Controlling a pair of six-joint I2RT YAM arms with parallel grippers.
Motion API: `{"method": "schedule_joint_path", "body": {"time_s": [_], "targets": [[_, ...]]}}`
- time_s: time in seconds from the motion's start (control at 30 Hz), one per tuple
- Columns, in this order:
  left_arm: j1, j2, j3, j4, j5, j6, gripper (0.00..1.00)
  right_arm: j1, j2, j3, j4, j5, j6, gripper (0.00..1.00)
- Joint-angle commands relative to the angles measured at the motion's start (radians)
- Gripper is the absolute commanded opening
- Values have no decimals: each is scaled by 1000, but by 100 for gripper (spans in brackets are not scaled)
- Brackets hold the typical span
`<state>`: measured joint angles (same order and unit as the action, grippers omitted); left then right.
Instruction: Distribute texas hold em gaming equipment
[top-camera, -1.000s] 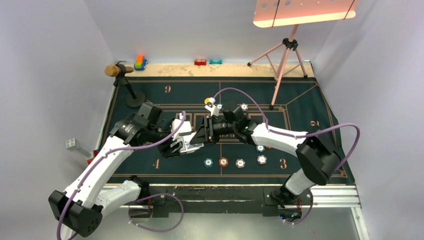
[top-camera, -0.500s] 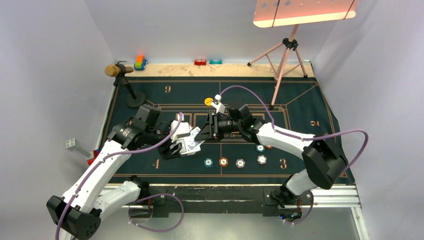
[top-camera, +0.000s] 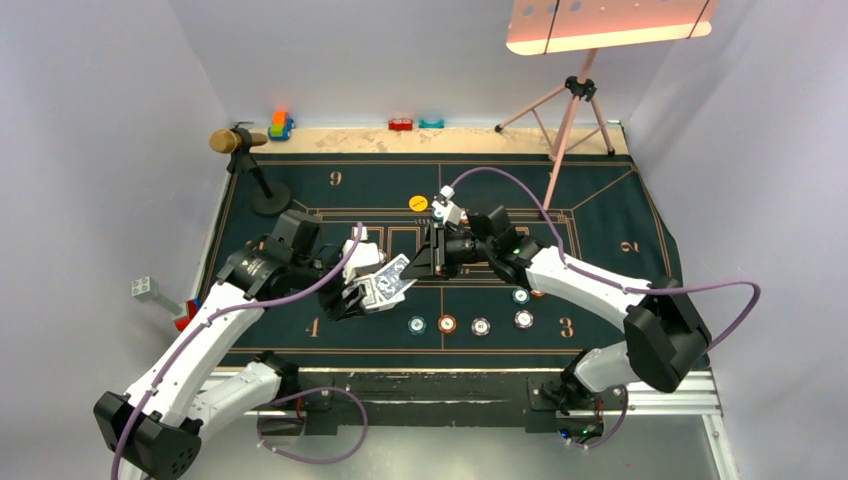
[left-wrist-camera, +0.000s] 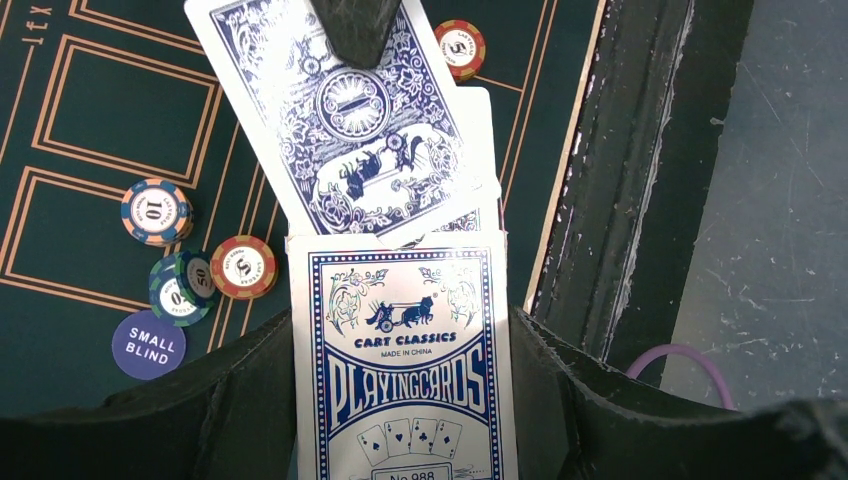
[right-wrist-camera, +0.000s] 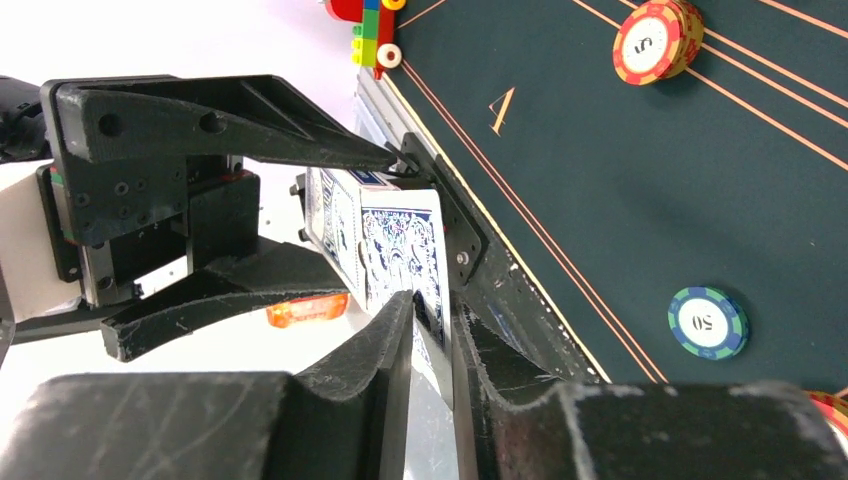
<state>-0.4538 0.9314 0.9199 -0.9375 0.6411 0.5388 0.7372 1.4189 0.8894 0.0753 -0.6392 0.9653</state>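
My left gripper (top-camera: 358, 297) (left-wrist-camera: 400, 400) is shut on a blue and white playing-card box (left-wrist-camera: 402, 350), held well above the mat. A blue-backed card (left-wrist-camera: 345, 130) (top-camera: 393, 276) sticks out of the box's open end. My right gripper (top-camera: 416, 266) (right-wrist-camera: 432, 310) is closing on that card (right-wrist-camera: 400, 250), and its dark fingertip (left-wrist-camera: 355, 25) covers the card's far edge. Several chips (top-camera: 447, 324) lie in a row on the mat near the front, with more (left-wrist-camera: 155, 210) beside a navy small-blind disc (left-wrist-camera: 148, 344). A yellow disc (top-camera: 418, 203) lies at mid-mat.
The dark green mat (top-camera: 600, 200) covers the table. A microphone on a stand (top-camera: 243, 141) rises at the back left and a pink tripod (top-camera: 568, 110) at the back right. Small toys (top-camera: 281, 125) line the far edge. Toy bricks (right-wrist-camera: 370, 25) sit off the mat's left side.
The right gripper has drawn back to the right and is closing on the card, which sticks partway out of the box. The left gripper has stayed nearly still with the box.
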Motion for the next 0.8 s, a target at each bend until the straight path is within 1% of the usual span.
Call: {"method": "schedule_joint_path", "body": {"time_s": [0.0,0.1,0.2,0.33,0.5,0.6,0.77], "targets": [[4,-16,-1,44,40,-11,43,-18,-58,26,-52,30,-37,19],[5,-16,-1,41,37,-9,43,-30,-80,32,-84,44,-58,16],[4,-17,3,36,35,-5,43,-44,-99,33,-111,46,-68,11],[4,-17,7,29,36,-3,43,-74,-131,41,-124,39,-69,0],[5,-22,9,21,41,-1,43,-127,-161,62,-126,31,-65,0],[5,-26,14,13,43,1,43,-164,-147,78,-112,18,-63,0],[6,-38,32,-12,43,7,43,-193,-33,121,-27,-17,-51,0]]}}
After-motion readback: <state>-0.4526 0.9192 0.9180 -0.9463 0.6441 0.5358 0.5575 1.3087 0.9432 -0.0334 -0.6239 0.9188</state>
